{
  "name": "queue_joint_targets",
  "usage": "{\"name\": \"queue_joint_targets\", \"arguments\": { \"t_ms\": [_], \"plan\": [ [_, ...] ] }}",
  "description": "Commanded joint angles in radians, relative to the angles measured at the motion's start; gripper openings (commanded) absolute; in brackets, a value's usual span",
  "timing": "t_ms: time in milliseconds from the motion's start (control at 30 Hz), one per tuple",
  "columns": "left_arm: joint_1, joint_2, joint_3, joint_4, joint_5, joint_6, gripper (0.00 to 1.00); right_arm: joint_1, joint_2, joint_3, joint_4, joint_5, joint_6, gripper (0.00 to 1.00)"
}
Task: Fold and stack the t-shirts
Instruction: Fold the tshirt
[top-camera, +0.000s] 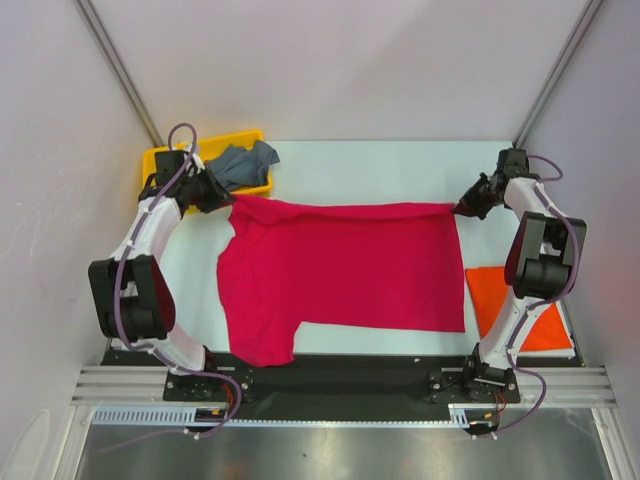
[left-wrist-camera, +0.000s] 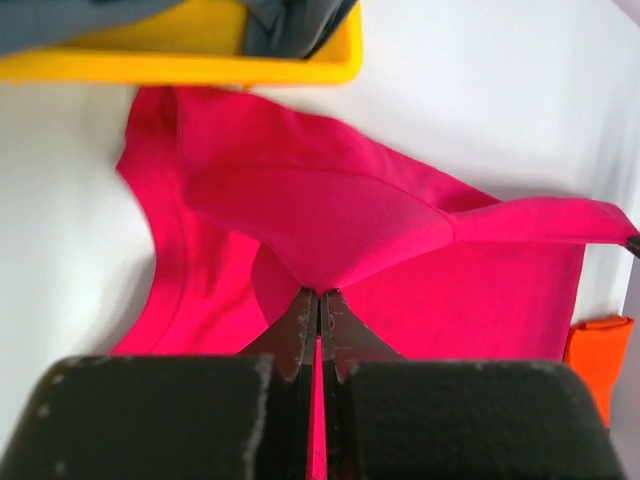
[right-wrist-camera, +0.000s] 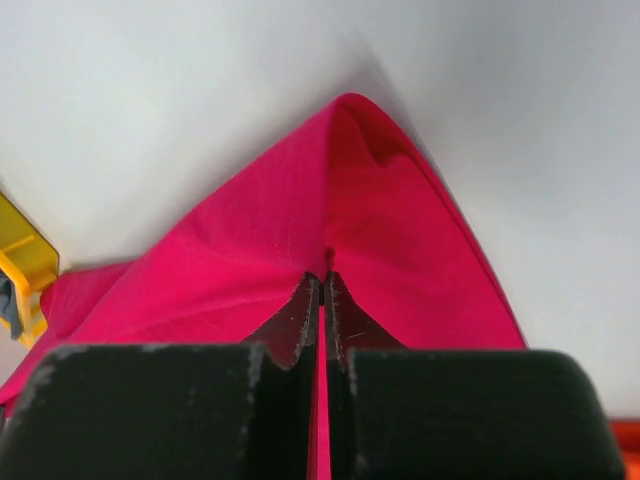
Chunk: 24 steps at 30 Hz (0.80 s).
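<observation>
Work cell seen from above.
A white table (top-camera: 340, 160) stands between pale grey walls (top-camera: 330, 60); two slanted metal poles (top-camera: 120, 70) run up the back corners, and an aluminium rail (top-camera: 340, 392) borders the near edge.

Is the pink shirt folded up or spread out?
Spread out: the pink shirt lies wide across the table, its far corners pinched by the left gripper and right gripper.
</observation>
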<state>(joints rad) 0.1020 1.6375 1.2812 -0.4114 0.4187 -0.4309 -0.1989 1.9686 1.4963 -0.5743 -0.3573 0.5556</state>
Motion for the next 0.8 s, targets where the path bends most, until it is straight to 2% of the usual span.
{"name": "queue_joint_targets", "arguments": {
  "t_ms": [0,300,767],
  "plan": [
    [0.022,-0.105,-0.043,-0.066,0.011,0.055,0.0,-0.014,-0.1,-0.047,-0.006,-0.002,-0.054,0.0],
    [0.028,-0.094,-0.091,-0.112,0.019,0.067,0.0,-0.005,-0.114,-0.128,0.01,-0.052,-0.065,0.0],
    [0.038,-0.114,-0.161,-0.109,-0.012,0.037,0.0,-0.025,-0.163,-0.199,-0.042,-0.016,-0.12,0.0]
  ]
}}
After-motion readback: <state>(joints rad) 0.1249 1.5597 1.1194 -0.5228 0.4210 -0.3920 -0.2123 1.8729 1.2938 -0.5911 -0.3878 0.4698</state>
